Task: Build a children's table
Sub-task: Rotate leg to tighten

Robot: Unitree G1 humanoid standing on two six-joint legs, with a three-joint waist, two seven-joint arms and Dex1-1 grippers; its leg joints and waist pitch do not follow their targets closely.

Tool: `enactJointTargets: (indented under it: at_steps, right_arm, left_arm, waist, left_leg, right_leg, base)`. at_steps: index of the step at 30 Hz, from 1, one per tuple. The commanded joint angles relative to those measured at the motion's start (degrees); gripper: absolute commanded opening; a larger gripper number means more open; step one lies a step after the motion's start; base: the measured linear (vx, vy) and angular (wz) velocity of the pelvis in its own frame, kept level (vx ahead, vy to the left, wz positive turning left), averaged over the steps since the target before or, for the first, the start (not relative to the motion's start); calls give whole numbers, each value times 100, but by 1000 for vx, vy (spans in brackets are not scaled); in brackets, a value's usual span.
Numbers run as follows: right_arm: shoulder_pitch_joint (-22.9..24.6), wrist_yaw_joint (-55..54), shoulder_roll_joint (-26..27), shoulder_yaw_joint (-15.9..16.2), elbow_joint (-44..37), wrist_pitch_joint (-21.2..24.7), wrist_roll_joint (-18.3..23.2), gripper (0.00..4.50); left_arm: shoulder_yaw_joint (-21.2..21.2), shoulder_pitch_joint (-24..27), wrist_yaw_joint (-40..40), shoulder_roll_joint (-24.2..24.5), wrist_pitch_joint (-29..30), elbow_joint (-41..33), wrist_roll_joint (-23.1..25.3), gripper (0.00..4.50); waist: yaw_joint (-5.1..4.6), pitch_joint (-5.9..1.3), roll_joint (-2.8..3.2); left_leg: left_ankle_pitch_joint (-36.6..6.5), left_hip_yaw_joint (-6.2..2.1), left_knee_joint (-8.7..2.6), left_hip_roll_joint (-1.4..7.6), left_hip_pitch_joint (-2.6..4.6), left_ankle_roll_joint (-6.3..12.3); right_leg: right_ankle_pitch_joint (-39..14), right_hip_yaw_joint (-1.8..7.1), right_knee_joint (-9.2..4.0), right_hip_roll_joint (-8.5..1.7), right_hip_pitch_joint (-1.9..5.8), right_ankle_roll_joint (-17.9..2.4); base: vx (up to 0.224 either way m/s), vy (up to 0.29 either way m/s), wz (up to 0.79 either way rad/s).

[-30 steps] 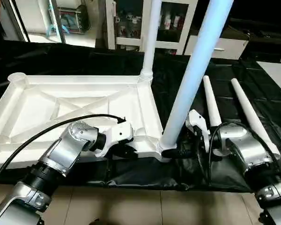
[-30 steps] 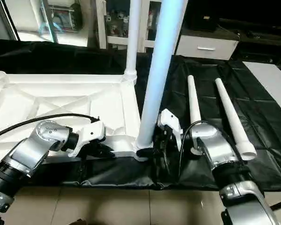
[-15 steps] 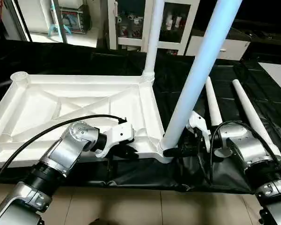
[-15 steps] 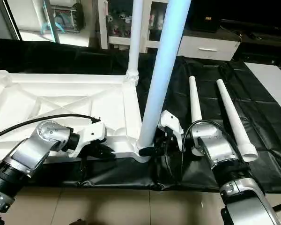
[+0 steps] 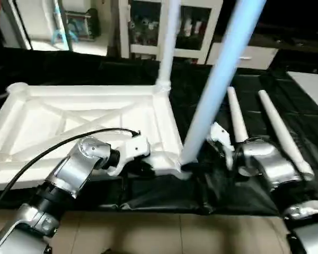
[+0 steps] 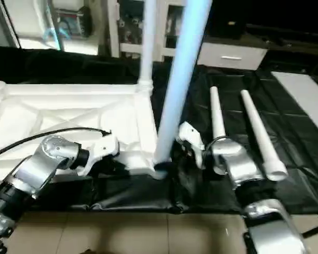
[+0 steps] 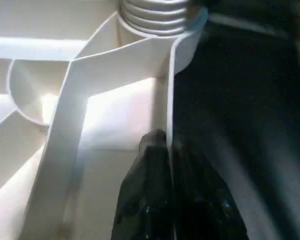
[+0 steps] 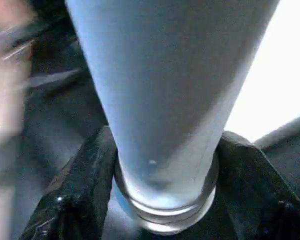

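The white tabletop (image 5: 90,124) lies underside up on the black sheet (image 5: 286,100), its X-braced ribs showing. At its near edge the left gripper (image 7: 169,165) is pinched shut on the thin rim wall. One leg (image 5: 167,47) stands in the far corner socket; a second leg (image 5: 217,84) stands at the near corner — the right gripper (image 8: 162,200) clasps its base, a finger on each side. Beside the tabletop, to its right, two loose legs (image 5: 278,129) lie on the sheet.
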Motion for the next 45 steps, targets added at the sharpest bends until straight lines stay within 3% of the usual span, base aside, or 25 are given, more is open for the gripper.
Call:
enactJointTargets:
  at_steps: [1, 5, 7, 9, 11, 17, 20, 24, 26, 27, 28, 30, 31, 32, 34, 35, 36, 37, 39, 40, 41, 43, 44, 45]
  right_arm:
    - [-85, -1183, 223, -70, 403, 209, -289, 261]
    - [-271, -2480, 836, -325, 720, 498, -221, 261]
    - [-473, -4051, 1389, -558, 1095, 511, -269, 261]
    - [-529, -4518, 1609, -648, 1222, 475, -237, 261]
    - [-617, -5085, 1977, -649, 1421, 342, -355, 261]
    - [-761, -5543, 2252, -668, 1616, 101, -509, 261]
    - [-809, -5592, 2238, -667, 1697, -63, -532, 261]
    - [-778, -5395, 2097, -686, 1613, -453, -576, 261]
    - [-757, -5294, 2053, -730, 1552, -491, -517, 261]
    - [-715, -5156, 1963, -829, 1411, -480, -394, 317]
    - [-702, -5115, 1920, -881, 1359, -474, -342, 331]
    - [-615, -5210, 1740, -942, 1133, -489, -335, 331]
    - [-586, -5247, 1687, -939, 1072, -503, -356, 363]
    - [-507, -5266, 1611, -941, 898, -520, -373, 372]
    - [-343, -5257, 1493, -917, 573, -516, -419, 375]
    - [-207, -5248, 1417, -899, 314, -474, -447, 375]
    - [-31, -5198, 1336, -893, -16, -387, -457, 375]
    - [59, -5159, 1297, -885, -165, -340, -467, 375]
    - [212, -5123, 1232, -879, -403, -240, -491, 375]
    - [256, -5115, 1217, -882, -471, -206, -495, 375]
    - [531, -5071, 1130, -859, -835, -84, -523, 375]
    - [688, -5078, 1101, -856, -1008, -19, -528, 375]
    - [759, -5089, 1098, -846, -1077, 13, -539, 375]
    - [844, -5100, 1100, -830, -1158, 52, -552, 375]
  left_arm:
    - [173, -177, 793, -377, 421, 331, 29, 0]
    - [548, -572, 1754, -861, 779, 845, 11, 0]
    - [730, -855, 2460, -1168, 758, 1199, 79, 0]
    - [761, -941, 2679, -1266, 699, 1323, 131, 0]
    - [822, -1106, 3049, -1450, 551, 1568, 224, 0]
    - [871, -1243, 3314, -1561, 430, 1770, 246, 0]
    - [882, -1271, 3356, -1541, 366, 1865, 250, 0]
    - [833, -1239, 3160, -1464, 48, 1928, 293, 0]
    - [813, -1231, 3113, -1447, -34, 1939, 297, 0]
    - [765, -1217, 3011, -1425, -183, 1946, 303, 0]
    - [735, -1215, 2957, -1416, -263, 1955, 306, 0]
    - [654, -1224, 2850, -1404, -453, 1995, 331, 0]
    - [632, -1228, 2825, -1402, -509, 2010, 338, 0]
    - [583, -1250, 2771, -1404, -636, 2065, 363, 0]
    - [532, -1303, 2708, -1427, -812, 2194, 388, 0]
    - [484, -1348, 2653, -1441, -1007, 2304, 417, 0]
    - [433, -1413, 2614, -1463, -1299, 2461, 459, 0]
    - [432, -1455, 2621, -1484, -1386, 2558, 467, 0]
    - [383, -1530, 2588, -1507, -1658, 2725, 520, 0]
    - [368, -1551, 2571, -1514, -1758, 2775, 537, 0]
    - [351, -1700, 2565, -1602, -2240, 3067, 578, 0]
    - [368, -1805, 2650, -1668, -2511, 3259, 600, 0]
    - [352, -1856, 2685, -1690, -2665, 3363, 648, 0]
    - [335, -1917, 2769, -1717, -2800, 3488, 709, 0]
  waist:
    - [-68, -292, 44]
    - [-159, -296, 62]
    - [-207, -290, 89]
    - [-231, -303, 117]
    - [-227, -291, 122]
    - [-231, -284, 133]
    - [-230, -269, 120]
    - [-207, -269, 110]
    - [-182, -287, 104]
    - [-162, -290, 98]
    - [-139, -288, 97]
    - [-118, -301, 117]
    - [-132, -318, 114]
    - [-111, -340, 106]
    - [-91, -349, 135]
    - [-58, -337, 130]
    - [-66, -356, 101]
    - [-43, -357, 139]
    - [-39, -366, 114]
    - [-7, -369, 149]
    - [16, -379, 156]
    - [68, -399, 136]
    - [79, -410, 232]
    - [65, -433, 165]
  left_leg:
    - [-2445, -87, -452, 96, 43, -235]
    - [-2775, -139, -428, 82, 69, -199]
    - [-2808, -139, -427, 62, 88, -228]
    - [-2848, -175, -442, 67, 66, -249]
    - [-2948, -157, -443, 71, 109, -204]
    - [-3096, -160, -498, 82, 81, -169]
    - [-3161, -141, -485, 65, 111, -150]
    - [-3066, -134, -481, 61, 87, -100]
    - [-2889, -118, -480, 63, 74, -57]
    - [-2758, -102, -481, 65, 65, -23]
    - [-2650, -88, -483, 67, 58, 23]
    - [-2421, -78, -498, 71, 15, 32]
    - [-2214, -96, -521, 82, -64, 8]
    - [-1977, -87, -522, 93, -89, -2]
    - [-1814, -33, -491, 92, -29, 16]
    - [-1798, 4, -473, 77, -4, 55]
    - [-1762, 7, -466, 76, -12, 78]
    - [-1690, 14, -464, 76, -20, 128]
    - [-1567, 7, -465, 74, -74, 142]
    - [-1526, 28, -446, 72, -36, 141]
    - [-1448, 40, -428, 72, -26, 149]
    - [-1249, 58, -400, 73, -16, 213]
    - [-1150, 44, -396, 76, -25, 218]
    - [-868, 43, -373, 61, -86, 305]
  right_leg:
    - [-3132, 167, -513, -219, 171, -750]
    - [-3530, 74, -641, -238, 142, -496]
    - [-3611, 49, -674, -229, 96, -459]
    - [-3636, -21, -708, -245, 146, -353]
    - [-3427, -9, -732, -235, 79, -388]
    - [-3200, 14, -716, -230, 101, -398]
    - [-3336, 16, -750, -232, 61, -365]
    - [-3438, 18, -769, -253, 71, -317]
    - [-3355, 42, -757, -263, 83, -340]
    - [-3264, 62, -742, -264, 82, -389]
    - [-3194, 75, -742, -265, 86, -419]
    - [-2969, 103, -705, -258, 110, -461]
    - [-2721, 108, -646, -256, 178, -517]
    - [-2419, 123, -604, -257, 200, -589]
    - [-2025, 154, -565, -230, 146, -775]
    - [-1991, 167, -590, -205, 126, -770]
    - [-1945, 175, -558, -204, 135, -802]
    - [-1931, 184, -555, -198, 143, -796]
    - [-1879, 181, -536, -209, 180, -821]
    - [-1824, 191, -556, -198, 145, -799]
    - [-1587, 204, -532, -185, 149, -852]
    - [-1134, 219, -454, -178, 151, -1011]
    - [-947, 222, -413, -185, 174, -1086]
    - [-582, 211, -358, -173, 235, -1153]
  base:
    - [-63, 7, -6]
    - [-30, 6, -4]
    - [0, 0, 0]
    - [0, 0, 0]
    - [0, 0, 0]
    - [0, 0, 0]
    - [0, 0, 0]
    - [0, 0, 0]
    - [0, 0, 0]
    - [0, 0, 0]
    - [0, 0, 0]
    - [0, 0, 0]
    - [0, 0, 0]
    - [0, 0, 0]
    - [0, 0, 0]
    - [0, 0, 0]
    - [0, 0, 0]
    - [0, 0, 0]
    - [0, 0, 0]
    - [51, -24, 4]
    - [51, -24, 4]
    - [60, -15, 9]
    - [61, -8, 8]
    - [53, 5, 1]
